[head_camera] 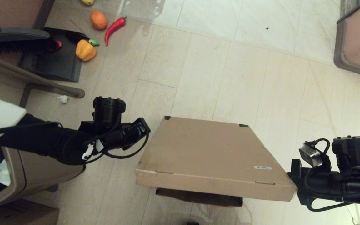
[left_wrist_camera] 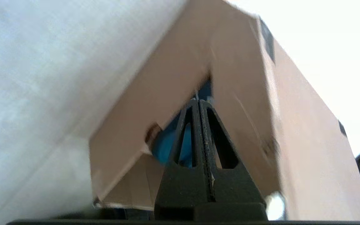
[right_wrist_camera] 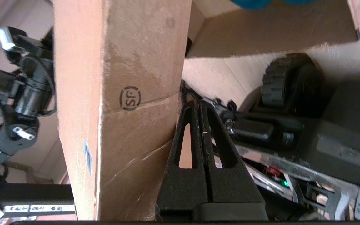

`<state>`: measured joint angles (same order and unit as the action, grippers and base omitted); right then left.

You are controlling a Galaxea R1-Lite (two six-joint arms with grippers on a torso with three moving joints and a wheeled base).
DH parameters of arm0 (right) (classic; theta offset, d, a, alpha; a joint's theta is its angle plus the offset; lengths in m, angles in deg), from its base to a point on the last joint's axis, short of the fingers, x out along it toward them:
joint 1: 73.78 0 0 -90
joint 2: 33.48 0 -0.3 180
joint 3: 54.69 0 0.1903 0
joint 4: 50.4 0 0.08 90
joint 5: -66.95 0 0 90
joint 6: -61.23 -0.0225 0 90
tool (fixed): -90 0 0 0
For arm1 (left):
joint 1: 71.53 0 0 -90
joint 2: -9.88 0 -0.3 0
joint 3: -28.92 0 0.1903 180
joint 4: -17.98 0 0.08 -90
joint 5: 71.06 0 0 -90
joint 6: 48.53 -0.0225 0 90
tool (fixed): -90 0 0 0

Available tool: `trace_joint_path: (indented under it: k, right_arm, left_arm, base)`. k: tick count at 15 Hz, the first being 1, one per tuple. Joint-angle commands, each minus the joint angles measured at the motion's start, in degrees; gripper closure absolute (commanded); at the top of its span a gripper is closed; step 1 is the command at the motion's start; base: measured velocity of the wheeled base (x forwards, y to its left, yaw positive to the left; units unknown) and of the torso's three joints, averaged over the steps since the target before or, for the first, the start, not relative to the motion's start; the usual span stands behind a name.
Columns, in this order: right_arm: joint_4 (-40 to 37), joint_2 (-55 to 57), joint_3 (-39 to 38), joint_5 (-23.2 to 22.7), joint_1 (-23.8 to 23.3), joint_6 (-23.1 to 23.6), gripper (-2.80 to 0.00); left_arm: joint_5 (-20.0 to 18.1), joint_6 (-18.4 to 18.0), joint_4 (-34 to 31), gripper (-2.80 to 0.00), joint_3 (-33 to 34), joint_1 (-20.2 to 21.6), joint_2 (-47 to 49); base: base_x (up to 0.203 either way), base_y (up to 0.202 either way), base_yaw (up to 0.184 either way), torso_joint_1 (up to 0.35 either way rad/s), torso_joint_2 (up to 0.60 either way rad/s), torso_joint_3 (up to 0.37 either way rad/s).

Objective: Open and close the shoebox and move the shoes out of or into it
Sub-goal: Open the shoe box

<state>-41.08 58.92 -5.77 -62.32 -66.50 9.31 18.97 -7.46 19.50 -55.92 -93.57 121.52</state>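
Near edge first: the shoebox (head_camera: 211,153) sits on the floor (head_camera: 230,62) right before the base, its lid (head_camera: 205,147) lifted at the front lip, tilted, hinged at the far side where two dark tape patches show

Right gripper (right_wrist_camera: 200,104) at the lid's near right corner, fingers (right_wrist_camera: 212,147) pressed together, gripping nothing, tips beside the lid's front lip; we cannot tell if they touch it

Left gripper (left_wrist_camera: 198,103) at the box's left side, fingers (left_wrist_camera: 212,147) likewise pressed together, tips aimed into the gap between lid and wall

Shoes (left_wrist_camera: 164,147): blue seen through that gap, inside the box; only a sliver shows

Handling, our judgement: thin cardboard lid, light, stiff enough to lift but will bow if pushed at one corner only; the front lip creases easily. Best contact is under the front lip, near both corners, lifting evenly. Rubber slides should be light, bendy, grippy; take them by the strap

Farther out: bin (head_camera: 17,175) at left, dustpan (head_camera: 52,59) with toy peppers (head_camera: 86,50) beyond
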Motion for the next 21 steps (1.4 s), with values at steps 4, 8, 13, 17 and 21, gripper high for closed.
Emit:
trace_joint_path:
  k: [4, 8, 13, 17, 21]
  right_arm:
    - [0.18, -0.37, 0.72, -0.37, -0.95, -0.41, 0.0]
    - [-1.11, -1.14, 3.65, -0.54, -2.03, -1.83, 0.0]
    - [-2.28, -3.23, 9.69, -2.48, -2.18, -12.48, 0.0]
    - [-2.28, -1.87, 14.91, -2.98, -2.18, -16.65, 0.0]
    - [-2.19, 0.8, 21.75, -2.92, -2.8, -20.92, 0.0]
  left_arm:
    - [0.14, 0.24, 0.26, 0.0, -0.49, 2.0, 0.86]
    - [0.14, 0.24, 0.26, 0.0, -0.31, 2.09, 0.77]
    - [0.14, 0.28, -0.62, 0.0, -0.31, 2.0, 0.1]
    - [0.41, 0.41, -0.71, 0.0, -0.05, 2.09, -0.28]
    - [0.93, 0.79, -0.71, 0.0, 0.04, 2.09, -0.29]
  base:
    - [0.0, 0.0, 0.0, 0.0, 0.0, 0.0]
    - [0.0, 0.0, 0.0, 0.0, 0.0, 0.0]
    - [0.0, 0.0, 0.0, 0.0, 0.0, 0.0]
    - [0.0, 0.0, 0.0, 0.0, 0.0, 0.0]
    - [0.0, 0.0, 0.0, 0.0, 0.0, 0.0]
